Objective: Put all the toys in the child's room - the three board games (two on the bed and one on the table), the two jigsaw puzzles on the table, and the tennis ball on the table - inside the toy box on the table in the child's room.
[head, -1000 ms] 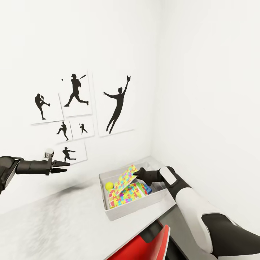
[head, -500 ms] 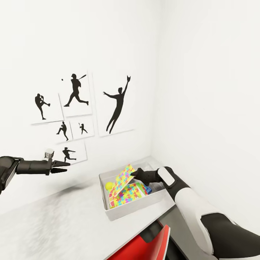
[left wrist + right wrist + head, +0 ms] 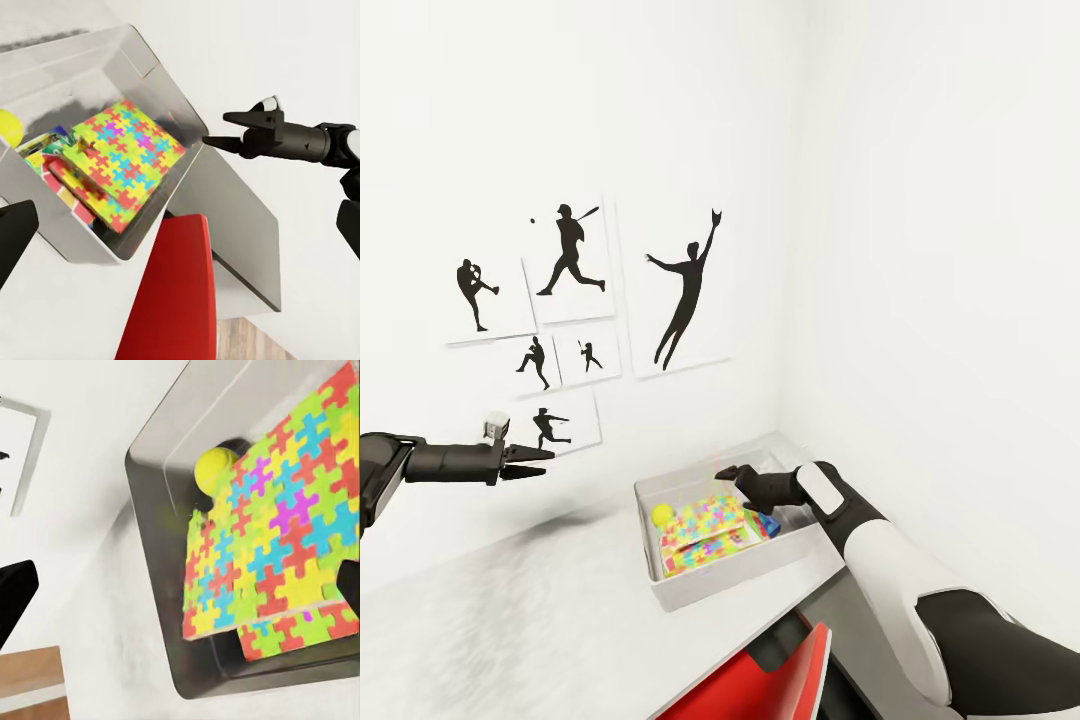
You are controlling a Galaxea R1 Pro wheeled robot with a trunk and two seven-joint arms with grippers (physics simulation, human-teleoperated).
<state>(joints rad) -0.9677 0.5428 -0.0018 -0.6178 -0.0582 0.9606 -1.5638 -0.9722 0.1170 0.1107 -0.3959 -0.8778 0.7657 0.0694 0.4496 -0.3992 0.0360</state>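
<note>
White desktop runs along the wall as the table (image 3: pixel 510 620), and on its far end, in the room's corner, sits the toy box (image 3: pixel 700 585), a pale grey bin with a red chair (image 3: pixel 780 680) pushed in below it. Inside the bin the upper jigsaw puzzle (image 3: pixel 715 525) now lies nearly flat on the second jigsaw puzzle (image 3: pixel 289 634); half a second ago it stood tilted up with one edge pinched by the right gripper (image 3: pixel 728 472), so it has just been let go and dropped in. That gripper hangs just above the box's far rim with its jaws apart and nothing between them, as the left wrist view shows plainly. A teal-blue board game (image 3: pixel 768 522) peeps out beside the puzzles, and the tennis ball (image 3: pixel 662 514) rests in the box's corner against the stack. The left gripper (image 3: pixel 535 462) is held out well apart from the box, over the bare desk, fingers wide open and empty. Judging by this, both puzzles and the ball are home; other board games may lie hidden beneath.
</note>
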